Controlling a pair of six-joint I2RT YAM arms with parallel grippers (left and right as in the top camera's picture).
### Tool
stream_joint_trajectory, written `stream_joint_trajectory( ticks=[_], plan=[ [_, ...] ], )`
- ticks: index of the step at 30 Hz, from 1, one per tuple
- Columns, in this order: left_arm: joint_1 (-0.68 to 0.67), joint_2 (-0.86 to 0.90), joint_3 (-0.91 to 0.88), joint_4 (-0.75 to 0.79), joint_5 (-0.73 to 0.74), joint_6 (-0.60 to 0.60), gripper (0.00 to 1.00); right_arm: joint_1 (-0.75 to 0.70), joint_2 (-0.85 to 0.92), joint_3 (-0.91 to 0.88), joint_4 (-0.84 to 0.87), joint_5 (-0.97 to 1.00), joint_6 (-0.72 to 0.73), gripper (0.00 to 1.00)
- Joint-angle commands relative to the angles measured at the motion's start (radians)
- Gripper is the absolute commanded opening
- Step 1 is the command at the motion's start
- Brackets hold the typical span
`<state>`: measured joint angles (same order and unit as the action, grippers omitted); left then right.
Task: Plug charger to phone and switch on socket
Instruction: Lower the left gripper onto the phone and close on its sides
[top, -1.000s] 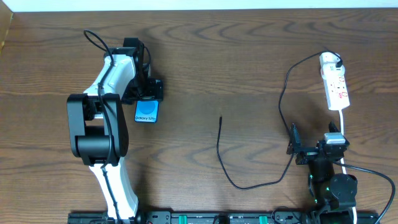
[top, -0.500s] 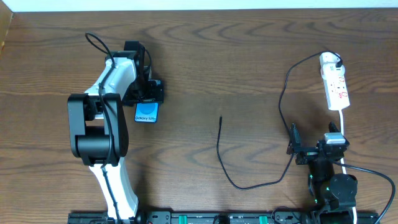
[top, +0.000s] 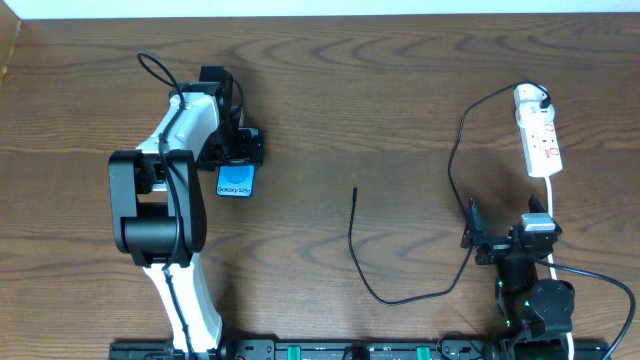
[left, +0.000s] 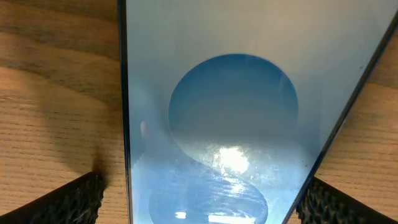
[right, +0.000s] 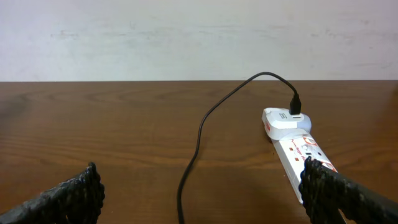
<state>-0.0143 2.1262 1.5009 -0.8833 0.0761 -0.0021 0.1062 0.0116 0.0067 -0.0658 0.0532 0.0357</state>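
The phone lies screen-up at the table's left, straddled by the spread left fingers. The charger's tip lies loose mid-table, its plug in the socket. The right fingers gape, holding nothing.

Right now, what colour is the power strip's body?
White elongated power strip, small red marks; overhead view shows best.

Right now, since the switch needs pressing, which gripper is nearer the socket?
Right. The right gripper sits just short of the socket, open and facing it; the left gripper is far across the table, over the phone.
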Motion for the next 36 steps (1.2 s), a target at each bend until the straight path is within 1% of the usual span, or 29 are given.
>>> stream_joint_trajectory(
  ticks=[1,11,21,26,32,36],
  plan=[
    [0.002,0.004,-0.014,0.007,0.018,0.005,0.98,0.005,-0.006,-0.001,-0.002,0.008,-0.015,0.99],
    [-0.006,0.004,-0.014,0.013,0.037,0.005,0.98,0.005,-0.006,-0.001,-0.002,0.008,-0.015,0.99],
    [-0.047,0.004,-0.014,0.014,0.043,0.009,0.98,0.005,-0.006,-0.001,-0.003,0.008,-0.015,0.99],
    [-0.048,0.004,-0.014,0.014,0.009,0.009,0.98,0.005,-0.006,-0.001,-0.002,0.008,-0.015,0.99],
    [-0.048,0.004,-0.014,0.016,0.008,0.009,0.98,0.005,-0.006,-0.001,-0.002,0.008,-0.015,0.99],
    [-0.048,0.004,-0.025,0.048,-0.016,0.010,0.98,0.005,-0.006,-0.001,-0.003,0.008,-0.015,0.99]
  ],
)
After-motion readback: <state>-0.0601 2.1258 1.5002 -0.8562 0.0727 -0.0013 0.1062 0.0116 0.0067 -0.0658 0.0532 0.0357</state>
